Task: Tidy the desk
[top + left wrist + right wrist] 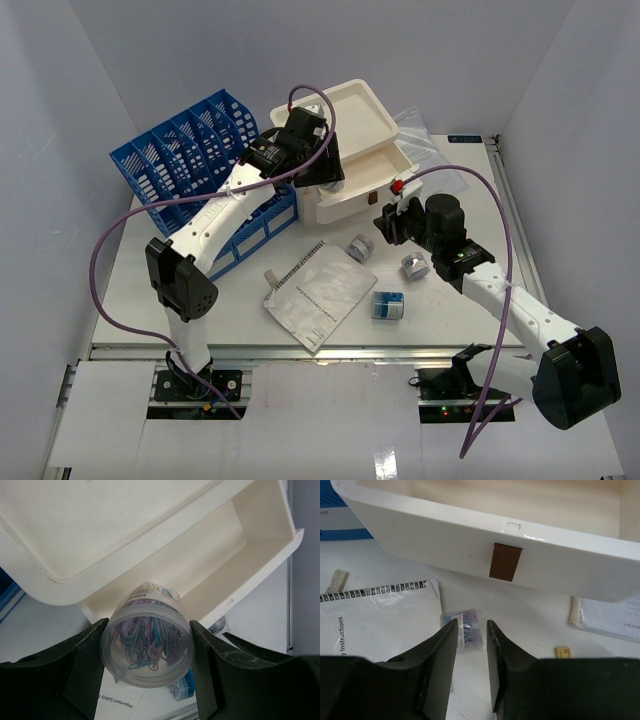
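Two arms are over the white surface [230,312], which fills the middle of the top view, its metal rail along the near edge. The left tool [148,630] is clamped on one clear jar of paper clips [146,655], a finger pressed to each side, and holds it above the one pulled-out drawer [225,560] of the white drawer box [345,110]. The right tool [471,627] is only narrowly parted and grips nothing; it sits just in front of the drawer's single brown tab handle [505,561], not touching it. Count the loose pieces on the surface: three small containers, one [360,248] near the drawer box, a second [414,266] beside the right arm, a third [388,305] nearer the front edge. That makes four with the jar in the air. One printed booklet [318,293] lies flat left of those three. One blue file rack [195,165] stands at the far left, beside the drawer box. Two small tan blocks show in the right wrist view, one [562,652] to the right, one [337,580] to the left.
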Robot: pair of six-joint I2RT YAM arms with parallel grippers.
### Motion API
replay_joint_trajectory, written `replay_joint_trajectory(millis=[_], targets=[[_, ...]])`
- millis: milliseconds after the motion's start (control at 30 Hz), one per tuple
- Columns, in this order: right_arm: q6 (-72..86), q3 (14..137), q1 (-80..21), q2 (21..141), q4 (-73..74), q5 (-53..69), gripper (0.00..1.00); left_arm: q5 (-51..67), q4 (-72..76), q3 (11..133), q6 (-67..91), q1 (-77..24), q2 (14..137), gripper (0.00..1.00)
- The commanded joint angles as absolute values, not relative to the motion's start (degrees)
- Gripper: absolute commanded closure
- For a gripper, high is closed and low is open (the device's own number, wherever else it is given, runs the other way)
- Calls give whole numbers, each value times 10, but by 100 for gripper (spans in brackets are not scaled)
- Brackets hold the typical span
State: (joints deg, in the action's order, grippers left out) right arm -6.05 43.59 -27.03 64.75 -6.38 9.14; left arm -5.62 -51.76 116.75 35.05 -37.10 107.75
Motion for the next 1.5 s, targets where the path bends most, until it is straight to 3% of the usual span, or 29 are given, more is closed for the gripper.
replay_joint_trajectory(millis=[0, 167, 267, 467, 700, 867, 967, 1133, 1233, 1467], targets=[[-64, 455, -269, 642, -76, 88, 47, -70, -539, 1195, 338, -370, 1072, 46], [-97, 469, -268, 641, -50, 109, 4, -72, -543, 1206, 333, -370, 1072, 28], [-137, 476, -266, 634, -26, 150, 10, -70, -541, 1210, 329, -370, 1066, 20], [-243, 491, -263, 642, 52, 310, 10, -63, -524, 1195, 317, -370, 1046, 11], [-349, 459, -263, 667, 56, 337, 9, -47, -492, 1147, 289, -370, 996, 10], [-339, 438, -264, 731, -14, 268, 10, 21, -363, 960, 220, -370, 795, 8], [-294, 436, -267, 775, -75, 201, 10, 15, -297, 790, 229, -369, 622, 2], [-268, 429, -279, 816, -137, 147, 10, -30, -285, 586, 262, -367, 400, 2], [-265, 437, -283, 841, -136, 142, 10, -38, -301, 523, 299, -367, 303, 2], [-257, 445, -287, 875, -136, 143, 9, -37, -311, 431, 365, -367, 207, 2]])
